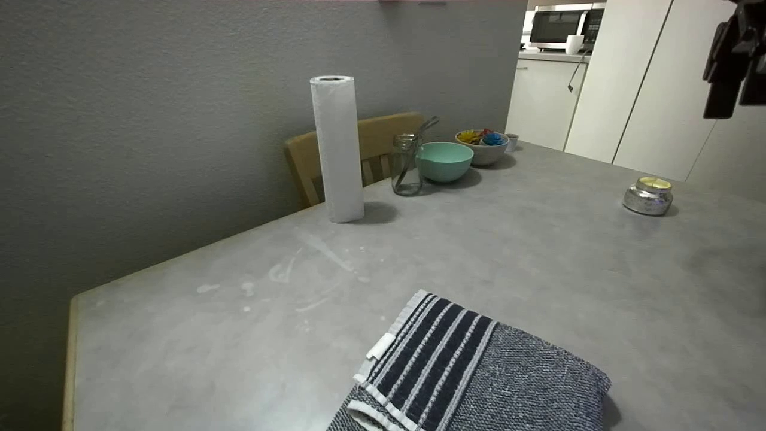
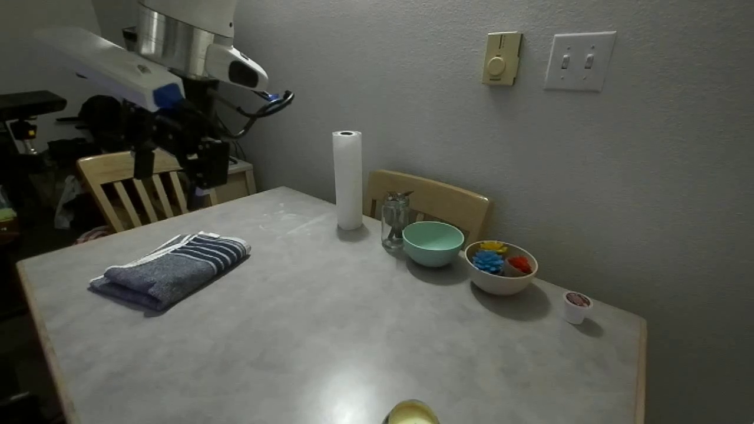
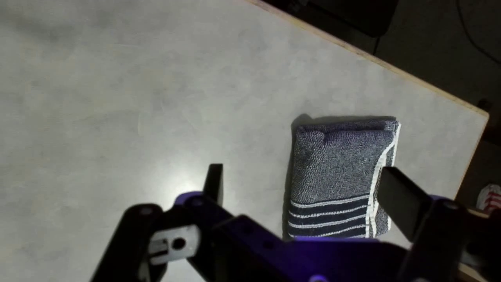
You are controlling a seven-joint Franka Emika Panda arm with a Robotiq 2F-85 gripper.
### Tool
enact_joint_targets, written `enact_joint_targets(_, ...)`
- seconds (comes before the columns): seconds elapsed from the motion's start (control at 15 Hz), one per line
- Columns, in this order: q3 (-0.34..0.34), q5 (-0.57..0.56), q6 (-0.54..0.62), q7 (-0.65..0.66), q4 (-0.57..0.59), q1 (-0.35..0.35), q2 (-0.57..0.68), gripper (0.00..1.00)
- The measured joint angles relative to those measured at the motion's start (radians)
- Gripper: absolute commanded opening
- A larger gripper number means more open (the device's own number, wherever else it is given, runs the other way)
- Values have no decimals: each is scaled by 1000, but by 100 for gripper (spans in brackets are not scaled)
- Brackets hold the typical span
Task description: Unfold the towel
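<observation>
The towel (image 2: 168, 274) lay folded on the table (image 2: 324, 312), stripes visible.
Higher than the towel and well apart from it, the gripper (image 3: 301, 169) was positioned with its jaws spread wide; in the wrist view, the towel showed largely between them. Across from the towel, in order of increasing separation, stood an upright paper roll (image 2: 348, 182), a glass jar (image 2: 393, 224), a mint-green bowl (image 2: 433, 253), a pale bowl (image 2: 500, 285) containing coloured pieces (image 2: 488, 261), and a small white cup (image 2: 574, 312).
</observation>
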Motion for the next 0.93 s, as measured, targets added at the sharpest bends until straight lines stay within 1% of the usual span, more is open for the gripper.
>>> enact_joint_targets(0.07,5,0,0,0,0,-3,0,100)
enact_joint_targets(0.2,36,0,0,1,-2,-4,6,100)
enact_joint_targets(0.4,128,-1,2,9,-3,10,57,100)
enact_joint_targets(0.67,244,-6,1,10,20,47,172,100)
enact_joint_targets(0.8,271,-8,1,10,41,57,222,100)
enact_joint_targets(0.93,271,-9,1,10,54,57,240,100)
